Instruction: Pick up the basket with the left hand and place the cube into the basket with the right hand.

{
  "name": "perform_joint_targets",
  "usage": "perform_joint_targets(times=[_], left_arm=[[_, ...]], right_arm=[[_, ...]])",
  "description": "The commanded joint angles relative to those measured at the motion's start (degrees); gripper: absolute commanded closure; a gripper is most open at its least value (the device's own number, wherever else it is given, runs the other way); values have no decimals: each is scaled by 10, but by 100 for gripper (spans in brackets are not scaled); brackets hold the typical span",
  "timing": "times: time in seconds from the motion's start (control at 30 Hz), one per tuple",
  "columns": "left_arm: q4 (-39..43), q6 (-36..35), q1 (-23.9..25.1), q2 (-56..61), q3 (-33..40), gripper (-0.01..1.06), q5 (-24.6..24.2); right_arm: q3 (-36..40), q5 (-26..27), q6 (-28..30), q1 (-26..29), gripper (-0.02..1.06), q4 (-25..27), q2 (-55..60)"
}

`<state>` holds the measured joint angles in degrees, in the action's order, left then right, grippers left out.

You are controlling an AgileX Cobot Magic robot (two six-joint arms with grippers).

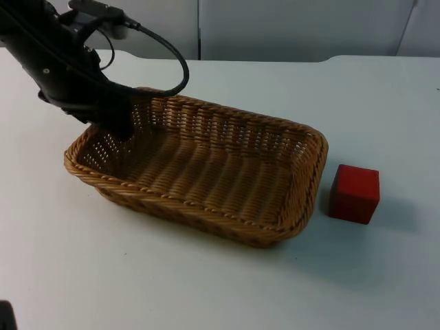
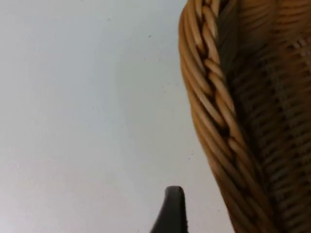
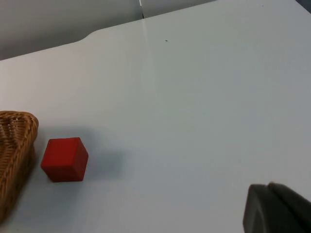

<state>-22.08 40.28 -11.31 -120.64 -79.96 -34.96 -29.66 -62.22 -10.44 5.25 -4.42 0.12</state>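
Note:
A woven wicker basket (image 1: 311, 180) lies on the white table left of centre. My left gripper (image 1: 117, 127) is down at the basket's far left rim (image 2: 214, 97). In the left wrist view one black fingertip (image 2: 171, 208) stands outside that rim, with a strip of bare table between them, so the gripper is open. The red cube (image 1: 354, 194) sits on the table just right of the basket. In the right wrist view the cube (image 3: 64, 159) lies beside the basket's corner (image 3: 14, 150), well away from the right gripper's black fingertip (image 3: 274, 208). The right arm waits.
The grey partition wall (image 1: 275, 27) closes off the table's far edge. Bare white table (image 1: 206, 289) stretches in front of the basket and to the right of the cube.

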Motion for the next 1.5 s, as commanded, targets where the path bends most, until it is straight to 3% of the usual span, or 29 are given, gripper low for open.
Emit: perform_joint_targets(times=[0.0,0.13,0.23,0.27,0.33,0.37,0.6,0.8,0.93,1.13,1.4,1.47], left_arm=[[4,-5,4,-3,-3,35,15],[0,-7,9,-8,-3,41,21],[0,-9,10,-8,-3,73,33],[0,-9,10,-8,-3,73,33],[0,-22,10,-8,-4,100,36],[0,-24,10,-8,-6,105,32],[0,-39,10,33,-8,105,32],[-14,-50,10,135,-8,105,31],[-20,-97,10,232,-8,105,1],[-21,-108,10,308,-6,105,-16],[-60,-172,10,298,15,105,-30],[-103,-173,22,277,39,105,-24]], right_arm=[[3,3,4,3,105,2,-1],[3,3,4,3,105,2,-1],[3,3,4,3,105,2,-1],[3,3,4,3,105,2,-1],[3,3,4,3,105,2,-1],[3,3,4,3,105,2,-1],[3,3,0,3,105,-3,-1],[3,3,0,3,105,-1,-1],[3,3,0,3,105,-1,-1],[3,3,0,3,105,-1,-1],[3,3,0,3,105,-1,-1],[3,3,4,3,105,-1,-1]])
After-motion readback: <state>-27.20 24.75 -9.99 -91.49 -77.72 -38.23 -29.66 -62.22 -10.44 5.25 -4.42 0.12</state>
